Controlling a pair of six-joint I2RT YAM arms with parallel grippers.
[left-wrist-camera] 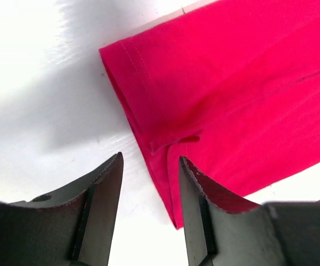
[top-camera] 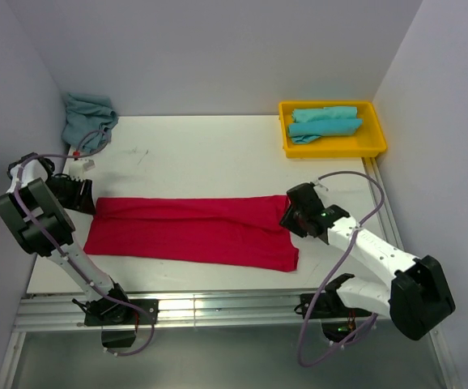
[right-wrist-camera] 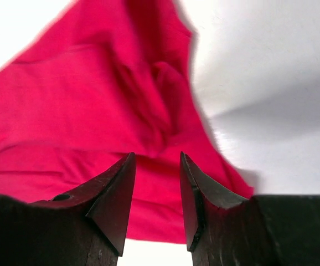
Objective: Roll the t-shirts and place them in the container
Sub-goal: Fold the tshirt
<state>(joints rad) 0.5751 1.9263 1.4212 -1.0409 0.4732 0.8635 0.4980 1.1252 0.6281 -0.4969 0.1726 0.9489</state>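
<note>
- Our left arm (top-camera: 36, 215) folds up high at the near left, and its left gripper (top-camera: 76, 194) sits low on the table (top-camera: 202, 154) at the left end of the red t-shirt (top-camera: 189, 231).
- Our right arm (top-camera: 372, 247) stretches in from the near right, with the right gripper (top-camera: 295, 212) at the shirt's right end.
- In the left wrist view, the left gripper (left-wrist-camera: 149, 160) has its jaws partly apart and clamps nothing. The red t-shirt (left-wrist-camera: 232, 100) shows a stitched, folded corner just beyond and under the tips.
- The right gripper (right-wrist-camera: 157, 158) also stands partly parted and grips nothing, with the rumpled red t-shirt (right-wrist-camera: 66, 111) beneath and beyond it.
- The shirt lies as a long, flat, folded band running left to right between the two grippers. Its cloth is soft and matte.
- Turquoise t-shirts (top-camera: 323, 123) lie bundled in the yellow tray (top-camera: 376, 146) at the far right.
- Another turquoise t-shirt (top-camera: 88, 117) sits crumpled in the far left corner.
</note>
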